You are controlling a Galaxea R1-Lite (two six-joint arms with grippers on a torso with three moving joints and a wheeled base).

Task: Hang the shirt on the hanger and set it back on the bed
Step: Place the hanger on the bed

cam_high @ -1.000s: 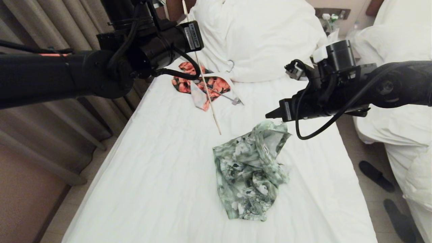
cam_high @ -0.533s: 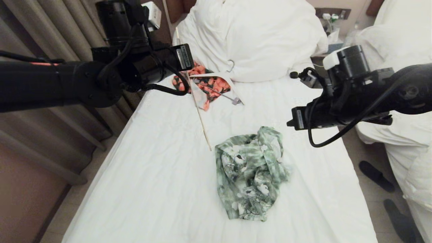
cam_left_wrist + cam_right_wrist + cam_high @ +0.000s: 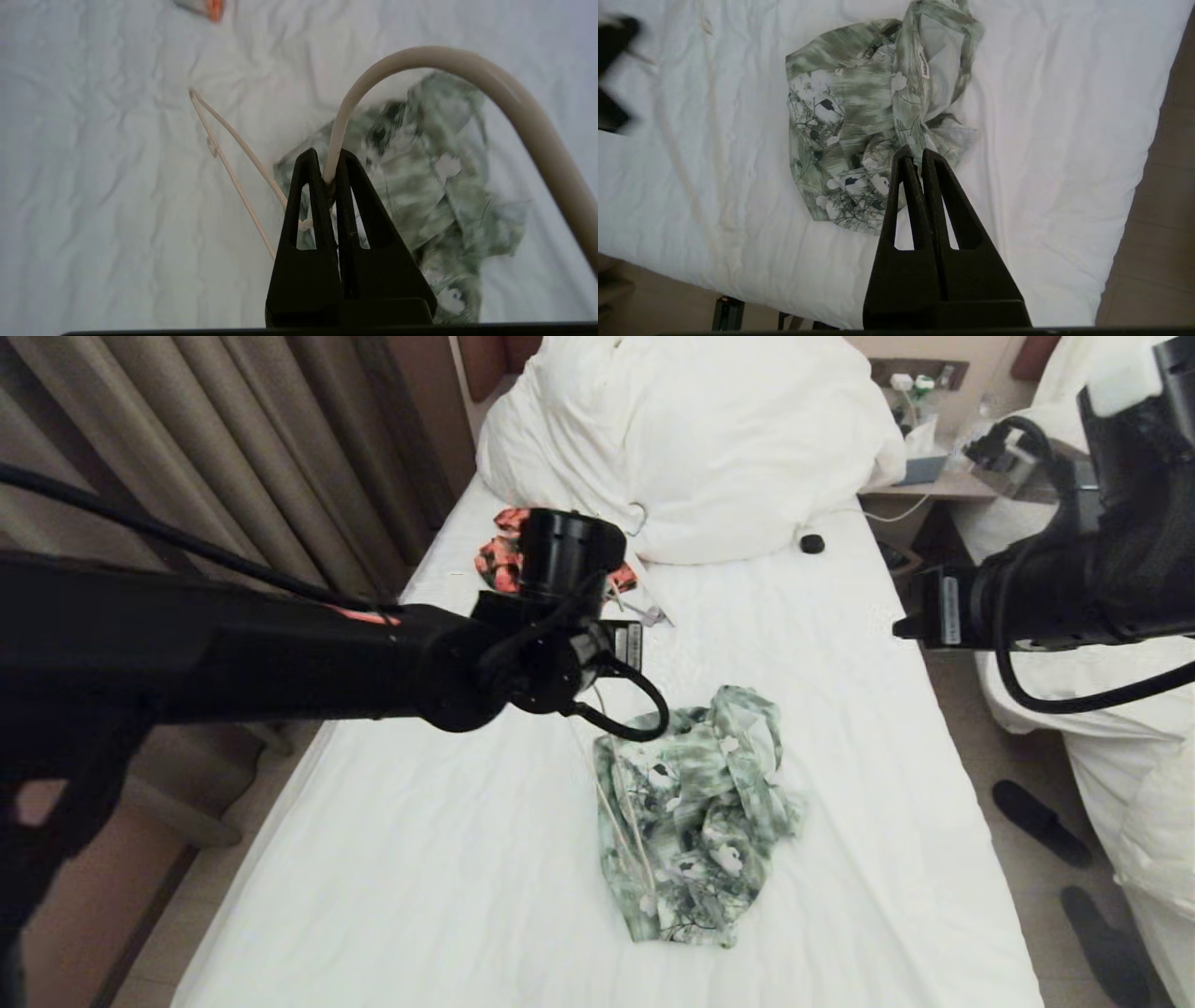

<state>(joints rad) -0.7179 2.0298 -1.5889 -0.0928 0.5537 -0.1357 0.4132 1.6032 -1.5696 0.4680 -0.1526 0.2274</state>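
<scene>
The green and white flowered shirt lies crumpled in the middle of the bed. My left gripper is shut on the cream wire hanger at the foot of its hook, which arcs out in front of the fingers. In the head view the hanger's thin wires hang over the shirt's left part, below my left wrist. My right gripper is shut and holds nothing. It is high above the shirt, out past the bed's right edge in the head view.
An orange-red garment with a thick white hanger lies near the big pillows. A small black object sits on the sheet. Curtains stand along the left. A second bed and dark slippers are on the right.
My left arm has swung down toward the bed's middle, bringing the hanger over the shirt. My right gripper let the shirt go, shut, and drew back up to the right.
</scene>
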